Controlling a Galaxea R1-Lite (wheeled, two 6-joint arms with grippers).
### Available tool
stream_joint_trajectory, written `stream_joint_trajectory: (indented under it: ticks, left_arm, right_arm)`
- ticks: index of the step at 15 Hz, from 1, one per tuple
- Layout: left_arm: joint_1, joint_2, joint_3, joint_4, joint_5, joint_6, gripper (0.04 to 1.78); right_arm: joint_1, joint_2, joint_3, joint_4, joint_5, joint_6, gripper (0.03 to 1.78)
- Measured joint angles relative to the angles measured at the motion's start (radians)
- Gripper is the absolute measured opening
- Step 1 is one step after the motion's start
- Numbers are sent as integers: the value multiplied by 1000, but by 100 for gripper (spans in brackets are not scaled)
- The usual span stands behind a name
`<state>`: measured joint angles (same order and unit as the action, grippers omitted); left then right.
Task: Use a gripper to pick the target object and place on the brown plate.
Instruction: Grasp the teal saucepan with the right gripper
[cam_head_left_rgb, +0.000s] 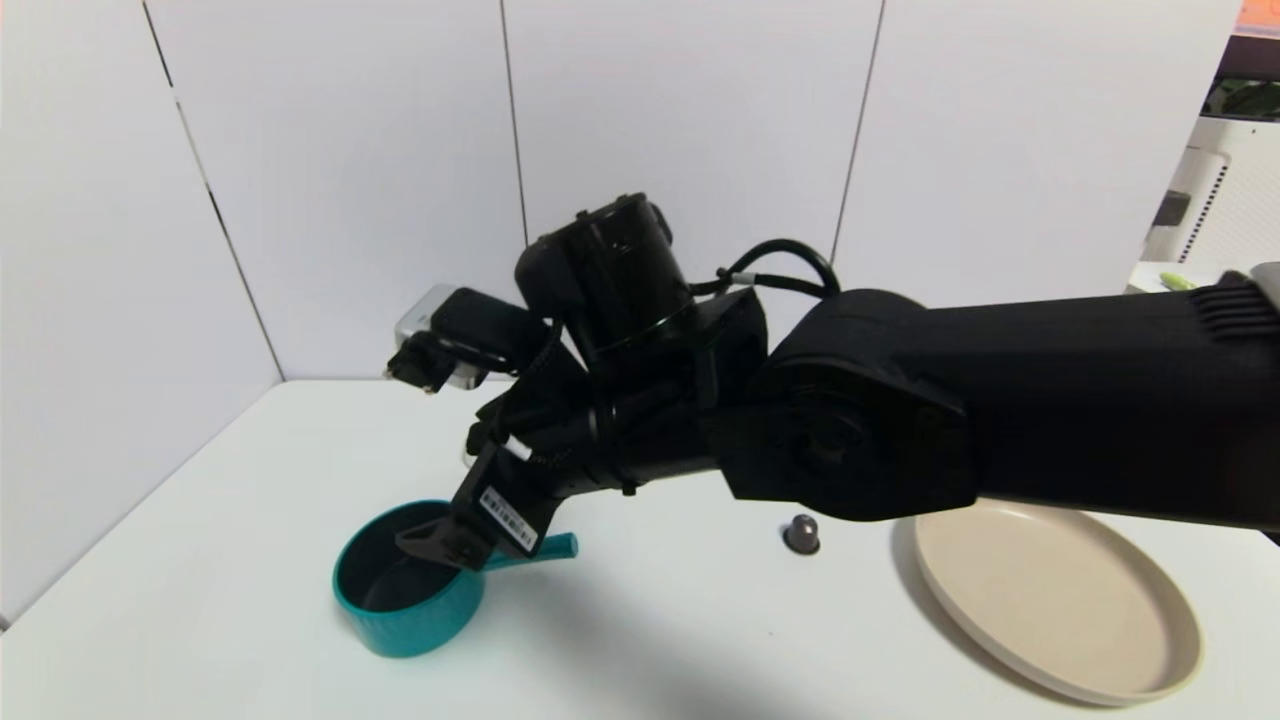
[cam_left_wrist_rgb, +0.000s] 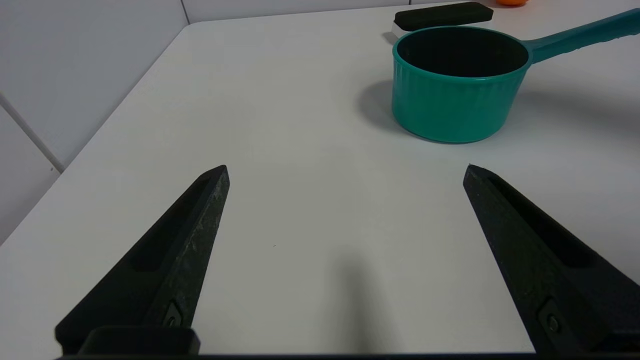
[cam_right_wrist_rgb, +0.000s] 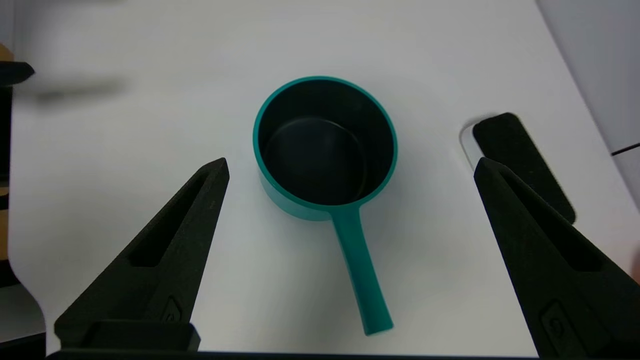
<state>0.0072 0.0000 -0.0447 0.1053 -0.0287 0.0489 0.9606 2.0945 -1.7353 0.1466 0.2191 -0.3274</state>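
The teal saucepan (cam_head_left_rgb: 400, 620) stands upright on the white table at the front left, its handle (cam_head_left_rgb: 555, 548) pointing right. My right gripper (cam_head_left_rgb: 440, 540) reaches across from the right and hovers above the pan's rim, open and empty. In the right wrist view the pan (cam_right_wrist_rgb: 320, 150) and its handle (cam_right_wrist_rgb: 360, 270) lie between the spread fingers of the right gripper (cam_right_wrist_rgb: 350, 165), below them. My left gripper (cam_left_wrist_rgb: 347, 167) is open and empty, low over bare table, with the pan (cam_left_wrist_rgb: 455, 100) ahead of it and apart. The beige-tan plate (cam_head_left_rgb: 1050, 600) lies empty at the front right.
A small grey capsule (cam_head_left_rgb: 801, 533) sits between the pan and the plate. A white block with a black top (cam_left_wrist_rgb: 442, 15) lies just behind the pan, also in the right wrist view (cam_right_wrist_rgb: 520, 160). An orange ball (cam_left_wrist_rgb: 510, 1) is farther back. White walls enclose the table's back and left.
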Motion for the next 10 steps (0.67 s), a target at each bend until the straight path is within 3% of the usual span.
stream_joint_trajectory:
  ticks: [10]
  left_arm:
    - [0,0,0,0,0,0,169]
  right_arm:
    - [96,180,-89,-6,-6,-3,169]
